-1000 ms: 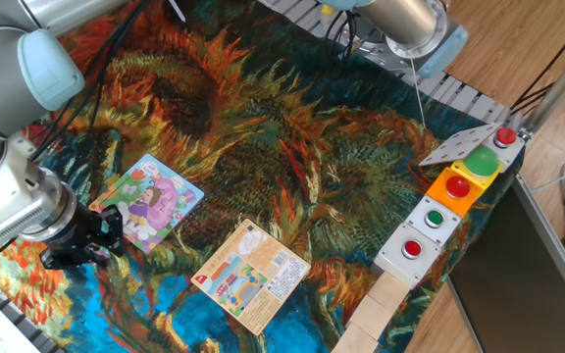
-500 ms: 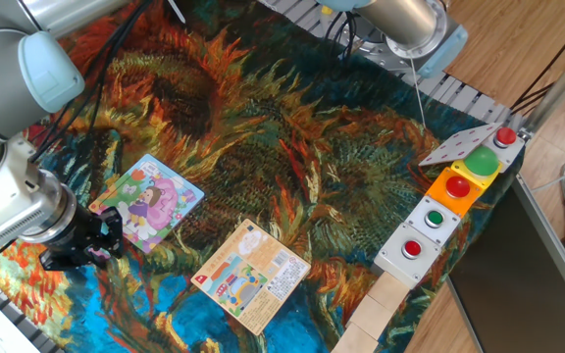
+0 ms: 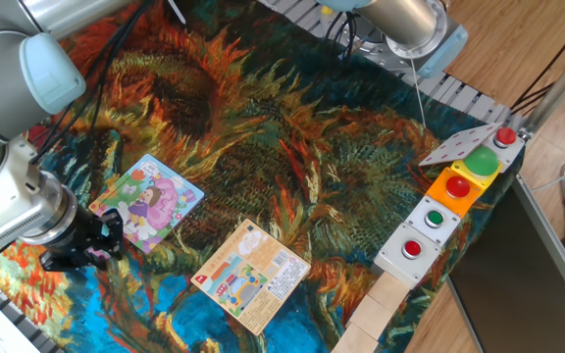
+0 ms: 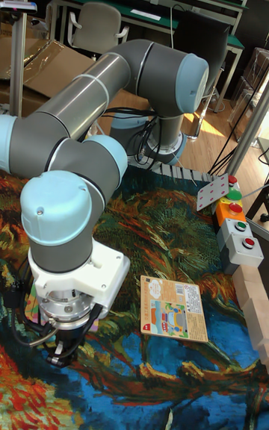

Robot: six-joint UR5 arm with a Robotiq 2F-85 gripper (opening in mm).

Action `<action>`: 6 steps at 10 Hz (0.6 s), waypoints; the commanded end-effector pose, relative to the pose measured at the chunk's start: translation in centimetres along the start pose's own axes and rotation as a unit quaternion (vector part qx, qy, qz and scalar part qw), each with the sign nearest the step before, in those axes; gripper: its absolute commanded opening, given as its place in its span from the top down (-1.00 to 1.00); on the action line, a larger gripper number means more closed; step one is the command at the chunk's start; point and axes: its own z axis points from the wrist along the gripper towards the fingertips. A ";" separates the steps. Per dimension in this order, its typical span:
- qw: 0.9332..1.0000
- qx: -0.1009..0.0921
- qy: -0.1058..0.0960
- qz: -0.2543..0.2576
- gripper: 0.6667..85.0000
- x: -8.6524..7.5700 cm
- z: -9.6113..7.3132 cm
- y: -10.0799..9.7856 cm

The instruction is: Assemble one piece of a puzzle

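My gripper (image 3: 84,247) is low over the sunflower-print cloth (image 3: 263,147), just off the near-left corner of the puzzle (image 3: 148,202). The fixed view lays that board out plainly: purple-and-pink girl, green and yellow patches, flat on the cloth. The tall view barely gives it to me; my own wrist housing blocks it, and only a sliver of puzzle (image 4: 32,297) peeks out at the left of my wrist. There my gripper (image 4: 61,351) is a dark tangle under the flange.

Fingers apart or together? I cannot tell: in both views they are a black cluster with cables across them. The piece I cannot make out either, whether in my fingers or on the board.

Right of the puzzle, well apart, lies the orange-peach card (image 3: 253,275), and the tall view shows its printed face more squarely (image 4: 172,308). Farther right of the puzzle, at the cloth's edge, sits the button box row (image 3: 449,211), which the tall view shows whole just inside its right margin.
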 end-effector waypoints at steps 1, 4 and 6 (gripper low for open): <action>1.000 0.000 -0.010 0.014 0.30 -0.4 -0.1 0.0; 1.000 -0.005 -0.014 0.019 0.30 -0.5 -0.4 0.6; 1.000 -0.003 -0.012 0.019 0.30 -0.4 -0.4 0.5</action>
